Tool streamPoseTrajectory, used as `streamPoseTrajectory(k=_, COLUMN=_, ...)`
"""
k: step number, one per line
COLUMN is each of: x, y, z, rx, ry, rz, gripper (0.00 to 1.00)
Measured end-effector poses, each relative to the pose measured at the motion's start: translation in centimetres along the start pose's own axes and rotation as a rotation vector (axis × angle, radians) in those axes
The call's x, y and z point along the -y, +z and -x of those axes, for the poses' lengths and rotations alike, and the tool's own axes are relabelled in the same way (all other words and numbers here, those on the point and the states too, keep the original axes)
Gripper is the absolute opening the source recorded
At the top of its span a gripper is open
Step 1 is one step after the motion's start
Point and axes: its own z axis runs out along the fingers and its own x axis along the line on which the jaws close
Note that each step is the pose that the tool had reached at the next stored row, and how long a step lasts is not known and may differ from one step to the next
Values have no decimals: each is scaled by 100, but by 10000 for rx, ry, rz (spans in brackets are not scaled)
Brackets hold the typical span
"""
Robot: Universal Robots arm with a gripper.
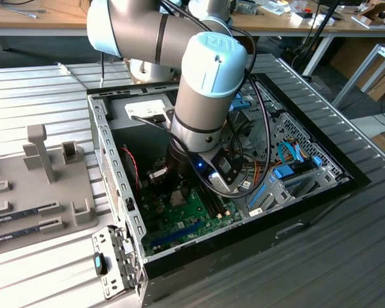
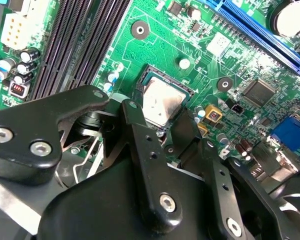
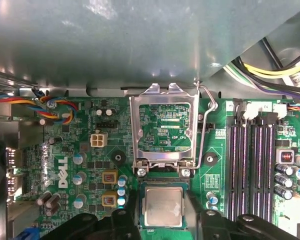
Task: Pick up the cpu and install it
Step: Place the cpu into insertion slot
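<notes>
The tool (image 3: 162, 220) is low inside the open computer case (image 1: 115, 192), directly above the socket (image 2: 162, 100) of the green motherboard (image 3: 65, 150). Its two black fingers (image 2: 145, 150) stand on either side of the cpu (image 3: 163, 206), close to its edges. I cannot tell if they are grasping the chip or have released it.

The cpu, with its silvery top, lies flat between the fingers and seems to sit in the socket frame. Just beyond the tool, the metal retention frame (image 3: 164, 125) and its wire lever (image 3: 206, 120) stand open. Beside the tool run the dark memory slots (image 3: 252, 160).

I judge that the main danger is a small misalignment. If the chip is a little rotated or tilted, pressing could bend the socket contacts. If the fingers pull away unevenly, they could drag the chip out of its seat.
</notes>
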Motion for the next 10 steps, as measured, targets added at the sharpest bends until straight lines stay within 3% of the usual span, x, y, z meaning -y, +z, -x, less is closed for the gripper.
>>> streamPoseTrajectory(k=4, x=2, y=-42, z=-1, rx=1, ry=-1, rz=66, gripper=49)
streamPoseTrajectory(k=8, x=4, y=-93, z=-1, rx=1, ry=-1, rz=82, gripper=48)
streamPoseTrajectory(k=10, x=4, y=-100, z=1, rx=3, ry=-2, rz=100, gripper=35)
